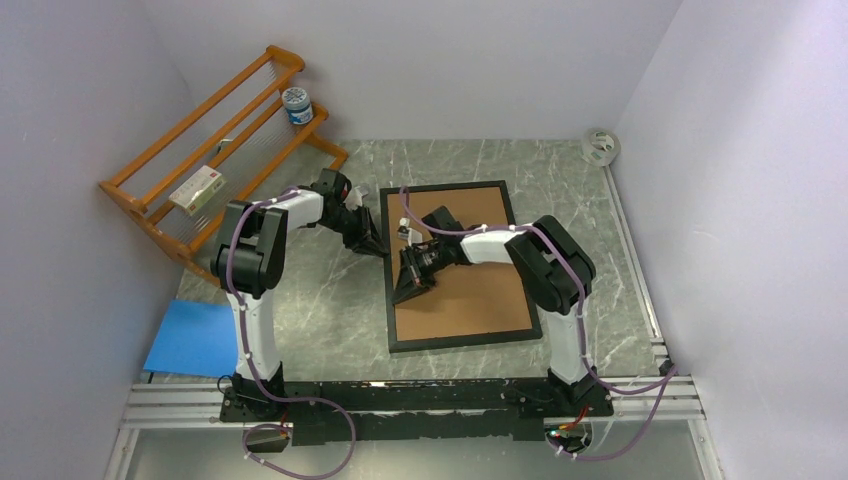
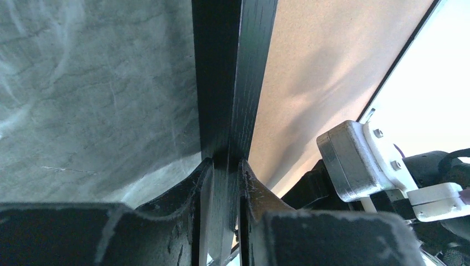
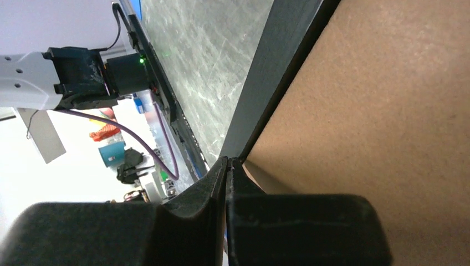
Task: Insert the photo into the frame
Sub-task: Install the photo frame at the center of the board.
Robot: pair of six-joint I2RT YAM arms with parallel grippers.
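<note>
Brown backing board [image 1: 470, 290] fills the black frame [image 1: 460, 341], which lies flat on the marble table [image 1: 330, 320]. The photo itself shows in none of the views. It may lie under the board, but that is only a guess.

At the upper part of the frame's left rail, the left gripper [image 2: 227, 163] is clamped with one finger on each side of the black edge. The right gripper [image 3: 228, 160] sits a little lower along the same rail. Its fingers are pressed together, with the tips right at the seam where board meets frame. Nothing can be seen between them, though a very thin edge could be hidden there.

The step in hand looks like seating or freeing the board at this left edge. To do it well, the left arm should hold the rail steady and level so the frame does not skate across the smooth table. The right fingertips should work along the seam with light pressure, close to the rail, rather than pushing mid-board where it could bow. Any lift should be small and even, since a tilted board could jam in the frame or crease a print beneath it.
</note>
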